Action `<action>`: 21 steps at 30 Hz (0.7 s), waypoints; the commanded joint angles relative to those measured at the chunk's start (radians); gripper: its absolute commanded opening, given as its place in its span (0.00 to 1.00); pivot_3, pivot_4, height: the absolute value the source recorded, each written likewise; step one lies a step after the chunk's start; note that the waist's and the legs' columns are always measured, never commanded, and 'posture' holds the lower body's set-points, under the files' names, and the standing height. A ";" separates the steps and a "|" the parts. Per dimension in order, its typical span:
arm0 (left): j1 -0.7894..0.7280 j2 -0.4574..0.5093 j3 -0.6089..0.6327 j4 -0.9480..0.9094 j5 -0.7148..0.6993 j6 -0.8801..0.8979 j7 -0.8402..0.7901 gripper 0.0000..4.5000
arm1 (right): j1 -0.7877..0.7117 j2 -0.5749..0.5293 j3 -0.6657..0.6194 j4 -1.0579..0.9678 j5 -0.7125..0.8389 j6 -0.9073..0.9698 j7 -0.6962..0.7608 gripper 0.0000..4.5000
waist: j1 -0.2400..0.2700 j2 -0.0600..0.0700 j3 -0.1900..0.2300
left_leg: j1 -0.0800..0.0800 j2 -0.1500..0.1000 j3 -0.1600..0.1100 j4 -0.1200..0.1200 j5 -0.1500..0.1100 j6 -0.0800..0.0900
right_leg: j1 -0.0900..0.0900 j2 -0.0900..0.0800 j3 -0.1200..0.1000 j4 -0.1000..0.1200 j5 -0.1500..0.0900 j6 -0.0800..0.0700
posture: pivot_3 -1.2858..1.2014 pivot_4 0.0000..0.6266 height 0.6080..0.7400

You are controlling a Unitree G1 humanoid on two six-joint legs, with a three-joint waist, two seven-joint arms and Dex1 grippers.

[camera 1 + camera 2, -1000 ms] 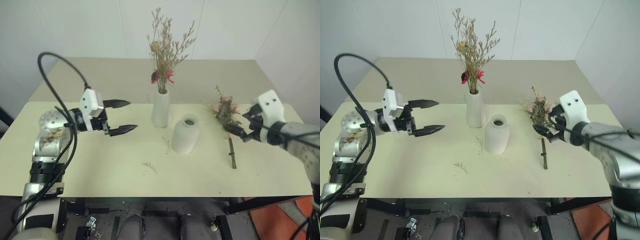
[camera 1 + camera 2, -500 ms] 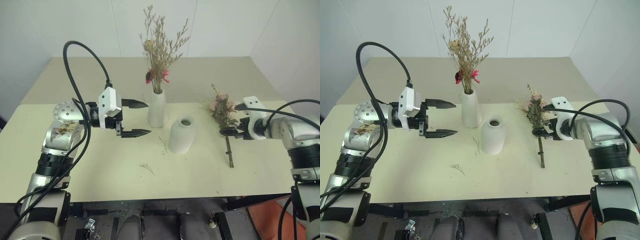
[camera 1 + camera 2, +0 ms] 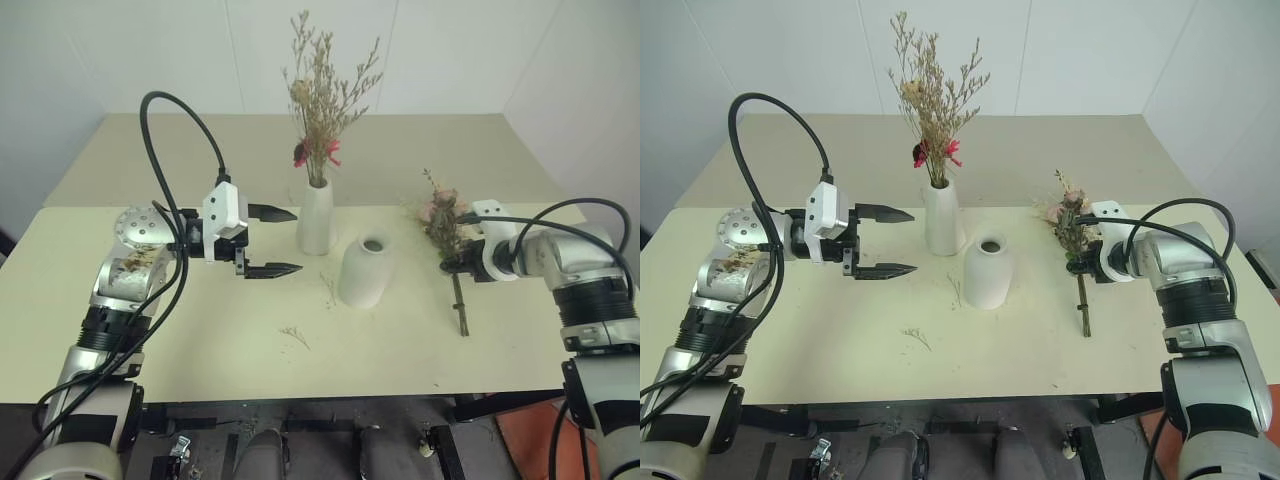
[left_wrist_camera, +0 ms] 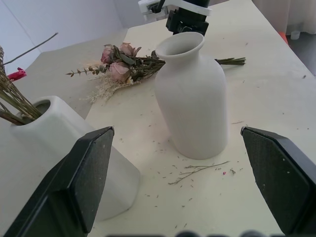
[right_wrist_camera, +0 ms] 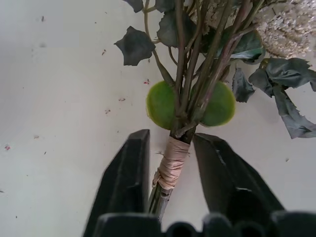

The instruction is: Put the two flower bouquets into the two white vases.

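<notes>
The pink rose bouquet [image 3: 445, 222] lies at the table's [image 3: 200, 340] right, with the right gripper [image 5: 170, 140] at its taped stems. I cannot tell whether it pinches yet, so it should clamp on the binding before lifting. Left gripper [image 3: 297, 240] hangs spread wide. Count: two vases, the tall vase [image 3: 317, 215] holding the dried grass bouquet [image 3: 325, 95] and the rounded vase [image 3: 364, 270] empty; two bouquets.

A pale cream table [image 3: 200, 370] stands against a white wall. Near its middle stands a tall slim white vase [image 3: 317, 216] holding dried grass sprigs [image 3: 325, 100]. Just beside it, nearer the front, stands a shorter rounded vase [image 3: 364, 270]. To the right a rose bouquet [image 3: 446, 228] lies flat. Small loose twigs [image 3: 297, 335] lie scattered towards the front.
</notes>
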 commanded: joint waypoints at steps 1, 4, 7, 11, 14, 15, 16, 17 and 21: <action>-0.014 -0.004 0.001 -0.008 0.002 -0.026 0.005 1.00 | -0.028 -0.003 -0.022 -0.003 -0.019 0.014 -0.004 0.13 | 0.000 0.000 0.000 | 0.000 0.000 0.000 0.000 0.000 0.000 | 0.000 0.000 0.000 0.000 0.000 0.000 | 0.52 0.24 1.00; -0.015 -0.007 -0.001 -0.003 0.005 -0.032 0.005 1.00 | -0.027 0.004 -0.040 -0.002 -0.027 0.021 -0.018 0.04 | 0.000 0.000 0.000 | 0.000 0.000 0.000 0.000 0.000 0.000 | 0.000 0.000 0.000 0.000 0.000 0.000 | 0.52 0.24 1.00; -0.017 -0.006 -0.003 0.003 0.010 -0.045 0.003 1.00 | -0.020 0.008 -0.072 -0.007 -0.032 0.032 -0.047 0.04 | 0.000 0.000 0.000 | 0.000 0.000 0.000 0.000 0.000 0.000 | 0.000 0.000 0.000 0.000 0.000 0.000 | 0.52 0.24 1.00; -0.026 -0.002 -0.001 0.015 0.014 -0.051 0.000 1.00 | 0.018 0.039 -0.214 -0.098 -0.061 -0.066 -0.197 0.04 | 0.001 0.000 0.000 | 0.000 0.000 0.000 0.000 0.000 0.000 | 0.000 0.000 0.000 0.000 0.000 0.000 | 0.52 0.24 1.00; -0.028 0.005 0.003 0.014 0.014 -0.051 -0.002 1.00 | 0.060 0.093 -0.353 -0.241 -0.084 -0.201 -0.337 0.04 | 0.001 0.000 0.000 | -0.001 0.000 0.000 0.000 0.000 0.000 | -0.001 0.000 0.000 0.000 0.000 0.000 | 0.52 0.24 1.00; -0.026 0.009 0.005 0.012 0.014 -0.050 -0.003 1.00 | 0.093 0.150 -0.419 -0.331 -0.102 -0.356 -0.427 0.04 | 0.002 0.000 0.000 | -0.002 0.000 0.000 -0.001 0.000 0.000 | -0.001 0.000 0.000 0.000 0.000 0.000 | 0.52 0.24 1.00; -0.025 0.011 0.006 0.011 0.013 -0.049 -0.003 1.00 | 0.119 0.194 -0.465 -0.396 -0.117 -0.472 -0.492 0.04 | 0.002 0.000 0.000 | -0.002 0.000 0.000 -0.001 0.000 0.000 | -0.002 0.000 0.000 0.001 0.000 0.000 | 0.52 0.24 1.00; -0.024 0.013 0.007 0.009 0.012 -0.049 -0.003 1.00 | 0.145 0.233 -0.498 -0.453 -0.134 -0.592 -0.540 0.04 | 0.001 0.001 0.000 | -0.003 0.000 0.000 -0.001 0.000 0.000 | -0.002 0.000 0.000 0.001 0.000 0.000 | 0.52 0.24 1.00; -0.028 0.014 0.010 0.018 0.009 -0.057 -0.007 1.00 | 0.201 0.472 -0.726 -0.710 0.209 -0.762 -0.536 0.04 | 0.002 0.001 0.000 | -0.003 0.000 -0.001 -0.002 0.000 0.000 | -0.003 0.000 0.000 0.001 0.000 0.000 | 0.52 0.24 1.00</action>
